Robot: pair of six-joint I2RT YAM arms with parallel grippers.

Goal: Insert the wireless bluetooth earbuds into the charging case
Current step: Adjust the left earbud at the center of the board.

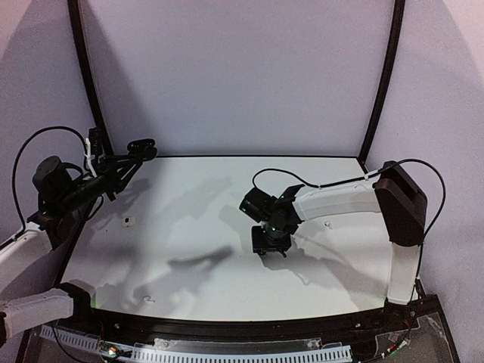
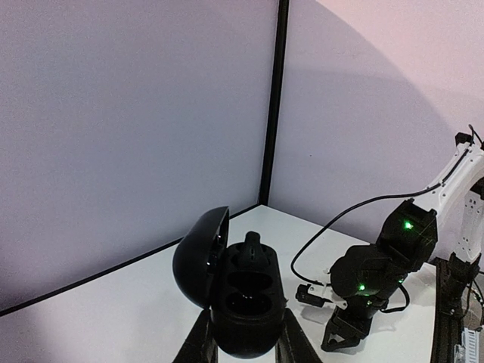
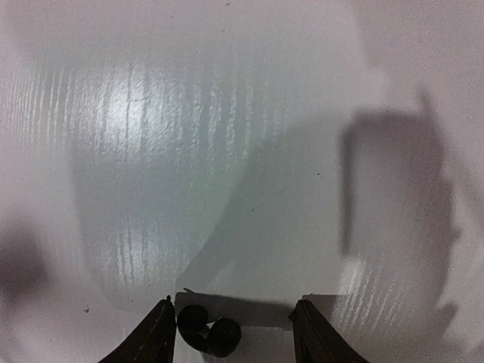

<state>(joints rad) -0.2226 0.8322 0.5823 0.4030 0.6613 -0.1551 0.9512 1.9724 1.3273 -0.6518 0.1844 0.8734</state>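
My left gripper (image 2: 246, 346) is shut on the black charging case (image 2: 249, 302), held in the air with its lid hinged open to the left. One black earbud (image 2: 255, 248) stands in the case's far socket, and the nearer socket is empty. In the top view this gripper (image 1: 136, 153) and the case (image 1: 146, 144) hang over the table's back left corner. My right gripper (image 3: 234, 306) points down at mid-table (image 1: 270, 243), jaws apart. A second black earbud (image 3: 208, 334) lies on the table between its fingers, close to the left finger (image 3: 160, 333). A tiny white patch (image 1: 128, 221) lies on the left.
The white table (image 1: 197, 265) is bounded by black frame posts (image 1: 85, 76) and purple walls. My right arm (image 2: 378, 261) and its cable (image 2: 318, 242) cross the middle right. Two small white specks lie on the table (image 1: 151, 301) (image 1: 327, 224).
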